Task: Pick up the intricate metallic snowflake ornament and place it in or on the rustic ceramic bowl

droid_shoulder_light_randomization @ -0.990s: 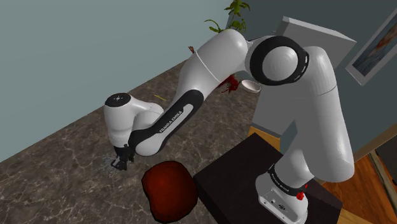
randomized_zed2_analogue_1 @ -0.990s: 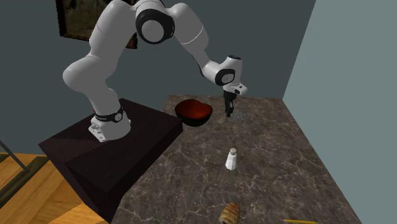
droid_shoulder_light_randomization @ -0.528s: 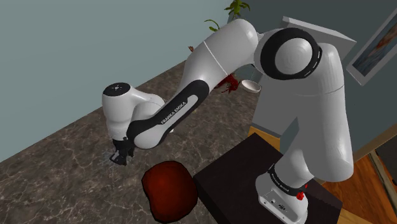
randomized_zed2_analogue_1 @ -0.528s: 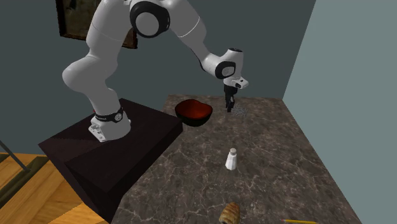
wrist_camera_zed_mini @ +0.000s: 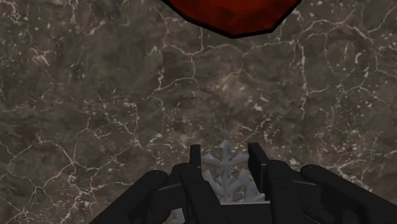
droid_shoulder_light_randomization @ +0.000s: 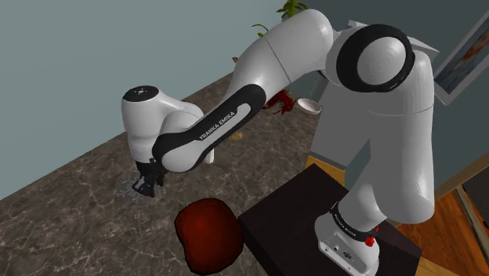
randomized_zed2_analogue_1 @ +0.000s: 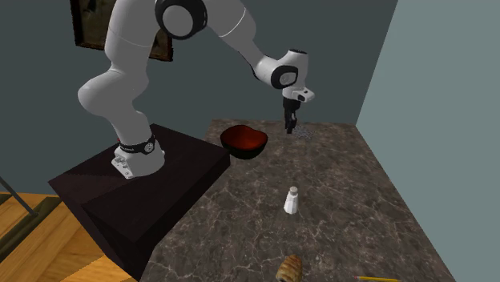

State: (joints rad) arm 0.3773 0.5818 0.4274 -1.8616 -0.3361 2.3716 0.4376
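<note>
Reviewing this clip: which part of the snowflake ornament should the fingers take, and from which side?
Probably across its middle, coming from above. The snowflake ornament is flat, thin and spiky, so closing on opposite edges beside the central stem suits it. The wrist view shows the fingers clasping it that way.

Walls: plain teal-grey, two meeting in a corner beyond the worktop [randomized_zed2_analogue_1: 344, 232]; the side wall [randomized_zed2_analogue_1: 437, 72] on the second exterior view's right is lit paler than the back wall [randomized_zed2_analogue_1: 336, 56]. Worktop: dark brown-grey marble with fine white veins, set against both walls. Floor [randomized_zed2_analogue_1: 32, 248]: orange-brown wooden boards. Pale-framed picture [droid_shoulder_light_randomization: 468, 53] at the shoulder view's upper right. Dark picture [randomized_zed2_analogue_1: 84, 28] on the back wall. Grey unit [droid_shoulder_light_randomization: 329, 129] at the worktop's far end, green plant [droid_shoulder_light_randomization: 288, 12] near it.
</note>
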